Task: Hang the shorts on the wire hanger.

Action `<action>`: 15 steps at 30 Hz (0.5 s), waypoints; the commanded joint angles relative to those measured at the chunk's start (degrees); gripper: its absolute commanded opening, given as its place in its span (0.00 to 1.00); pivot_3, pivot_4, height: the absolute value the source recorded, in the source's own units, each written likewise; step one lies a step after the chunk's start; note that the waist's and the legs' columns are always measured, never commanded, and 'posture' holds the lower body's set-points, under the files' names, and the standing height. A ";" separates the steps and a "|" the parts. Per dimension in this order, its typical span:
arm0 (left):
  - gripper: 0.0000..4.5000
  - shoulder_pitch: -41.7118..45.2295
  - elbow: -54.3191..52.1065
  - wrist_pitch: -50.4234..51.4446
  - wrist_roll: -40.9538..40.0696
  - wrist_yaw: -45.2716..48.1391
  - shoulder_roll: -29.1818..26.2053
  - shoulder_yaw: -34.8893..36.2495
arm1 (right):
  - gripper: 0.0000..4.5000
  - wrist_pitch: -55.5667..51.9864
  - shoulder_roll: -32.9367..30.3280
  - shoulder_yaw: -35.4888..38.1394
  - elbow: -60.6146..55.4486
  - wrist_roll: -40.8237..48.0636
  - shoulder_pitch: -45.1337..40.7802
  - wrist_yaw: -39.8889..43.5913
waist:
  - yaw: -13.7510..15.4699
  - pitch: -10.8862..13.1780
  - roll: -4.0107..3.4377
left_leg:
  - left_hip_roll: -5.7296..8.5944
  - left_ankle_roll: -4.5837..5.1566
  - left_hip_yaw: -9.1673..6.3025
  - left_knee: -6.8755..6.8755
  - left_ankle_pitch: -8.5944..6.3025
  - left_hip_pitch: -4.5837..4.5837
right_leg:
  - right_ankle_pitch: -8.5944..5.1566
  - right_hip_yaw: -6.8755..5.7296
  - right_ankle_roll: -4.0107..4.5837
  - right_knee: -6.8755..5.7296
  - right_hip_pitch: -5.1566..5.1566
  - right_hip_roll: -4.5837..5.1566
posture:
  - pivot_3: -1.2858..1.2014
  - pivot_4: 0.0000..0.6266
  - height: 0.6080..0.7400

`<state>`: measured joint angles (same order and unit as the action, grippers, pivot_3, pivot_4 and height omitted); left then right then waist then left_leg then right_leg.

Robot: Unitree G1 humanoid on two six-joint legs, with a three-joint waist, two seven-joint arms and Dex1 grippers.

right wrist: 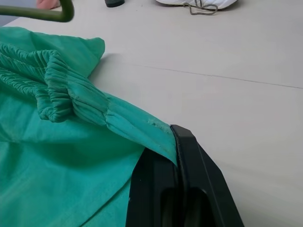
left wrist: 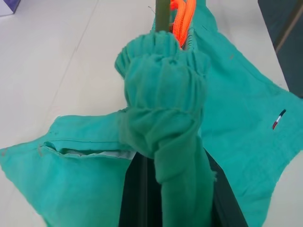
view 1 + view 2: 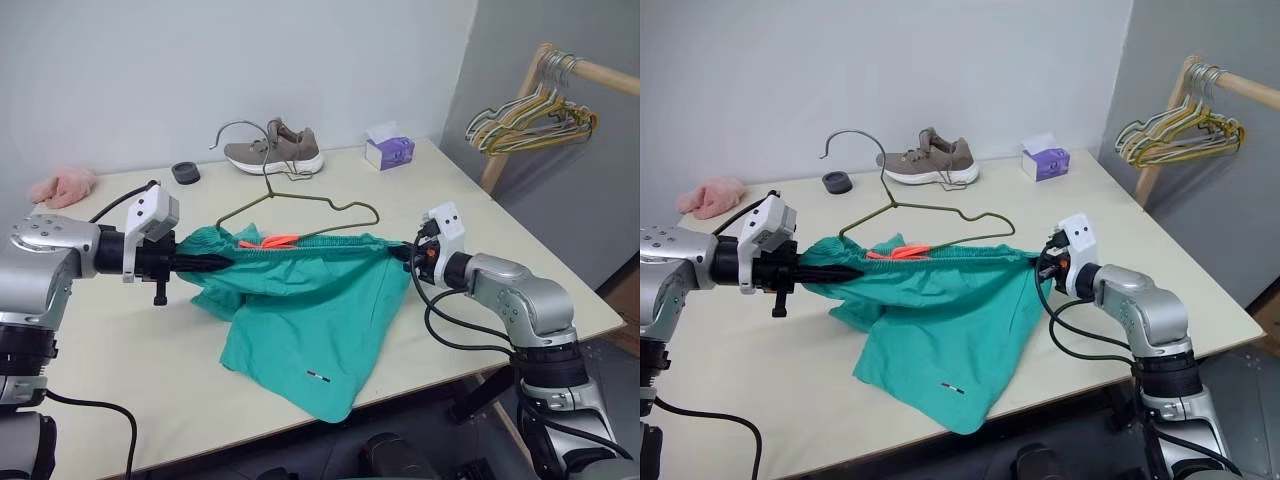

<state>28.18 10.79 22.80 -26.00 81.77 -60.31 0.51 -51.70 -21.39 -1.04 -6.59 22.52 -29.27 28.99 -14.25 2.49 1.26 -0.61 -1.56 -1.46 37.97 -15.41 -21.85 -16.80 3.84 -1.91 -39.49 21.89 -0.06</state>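
Shorts (image 3: 310, 320), teal-green, held up by the waistband above the table (image 3: 90, 360), legs trailing onto its near edge. Waistband stretched taut left to right; this is the long axis. Left gripper (image 3: 215, 263) pinches the bunched left end, fingers pressed together on the fabric; right gripper (image 3: 400, 252) likewise clamps the right end. Wire hanger (image 3: 325, 205) stands just behind the waistband, its lower bar running along the same axis and apparently caught in the fabric near the orange drawstring (image 3: 268, 241); hook rising near the middle. Judged next requirement: waistband's right end must go over the hanger's free right end. Beyond: shoe (image 3: 275, 148), tissue box (image 3: 390, 152) holding tissues, pink cloth (image 3: 62, 187), rack of hangers (image 3: 530, 115) at far right.
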 commanded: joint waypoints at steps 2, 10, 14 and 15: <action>0.00 -2.11 -0.78 0.71 -0.26 0.76 -2.82 3.98 | 0.00 -0.54 -2.80 6.02 0.50 -1.08 0.74 -3.88 | 0.03 0.00 0.00 | -0.01 0.00 0.00 0.00 0.00 -0.03 | 0.00 0.00 0.00 -0.01 0.04 0.00 | 0.44 0.00 1.00; 0.00 -2.40 -0.54 -0.55 0.80 1.56 -4.00 3.50 | 0.00 -2.24 -3.15 7.80 2.39 1.10 0.38 -4.65 | 0.18 0.00 0.00 | 0.03 0.00 0.04 0.01 0.00 -0.03 | 0.00 0.02 0.00 -0.01 0.04 0.00 | 0.44 0.00 1.00; 0.00 -2.30 0.65 -2.31 2.17 1.22 -4.11 3.11 | 0.00 -2.17 -3.57 7.67 2.18 1.47 0.52 -4.68 | 0.19 0.00 0.00 | 0.01 0.00 0.03 0.01 0.00 -0.03 | 0.00 0.02 0.00 -0.01 0.04 -0.01 | 0.44 0.00 1.00; 0.00 -2.16 1.03 -2.59 2.36 1.13 -4.11 3.07 | 0.00 -2.20 -3.68 7.57 1.82 1.50 0.66 -4.58 | 0.19 0.00 0.00 | 0.01 0.00 0.03 0.01 0.00 -0.02 | 0.00 0.02 0.00 -0.01 0.04 -0.01 | 0.44 0.00 1.00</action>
<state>25.49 9.03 20.75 -25.86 83.07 -61.05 0.46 -54.17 -21.47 0.43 -5.92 26.35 -28.62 28.43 -14.07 2.49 1.25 -0.59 -1.56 -1.42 37.98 -15.41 -21.88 -16.80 3.86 -1.91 -39.50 21.93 -0.07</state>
